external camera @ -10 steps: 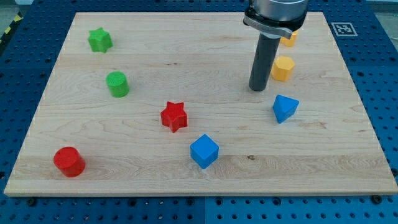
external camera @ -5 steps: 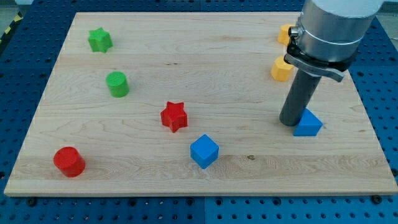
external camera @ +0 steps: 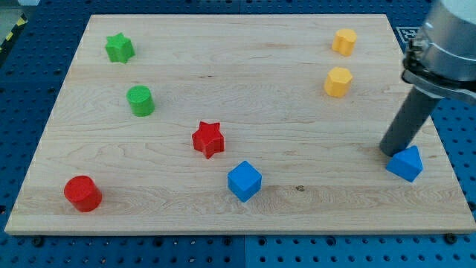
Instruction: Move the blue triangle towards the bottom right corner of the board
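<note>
Near the counter's (external camera: pixel 416 97) right edge, my tip (external camera: pixel 392 152) touched the blue triangle (external camera: pixel 406 163) from its upper left. No hand existed to open or close. The bottom right corner lay beyond the triangle.

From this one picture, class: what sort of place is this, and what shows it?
Probably a robotics lab bench: a wooden board of coloured blocks on a blue perforated table, with a printed marker tag at the board's corner.

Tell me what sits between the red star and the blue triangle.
Nothing: in the camera view, bare board runs from the red star to the blue triangle. The blue cube lies below that line; my tip touches the triangle's upper left.
</note>
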You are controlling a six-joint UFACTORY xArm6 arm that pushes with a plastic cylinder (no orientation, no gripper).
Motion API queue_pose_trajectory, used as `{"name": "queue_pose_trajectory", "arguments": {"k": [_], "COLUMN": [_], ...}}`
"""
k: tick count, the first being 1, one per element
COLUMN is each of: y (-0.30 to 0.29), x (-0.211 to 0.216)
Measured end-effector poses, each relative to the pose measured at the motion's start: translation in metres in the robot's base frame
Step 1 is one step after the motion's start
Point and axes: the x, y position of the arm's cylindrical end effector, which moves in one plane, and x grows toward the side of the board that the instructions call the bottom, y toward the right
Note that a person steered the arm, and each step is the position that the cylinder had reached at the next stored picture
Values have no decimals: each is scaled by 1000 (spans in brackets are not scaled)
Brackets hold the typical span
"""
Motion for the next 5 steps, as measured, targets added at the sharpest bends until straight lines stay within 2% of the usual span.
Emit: {"name": "queue_pose_trajectory", "arguments": {"k": [3,5], "y": [-11,12], "x": [35,40]}}
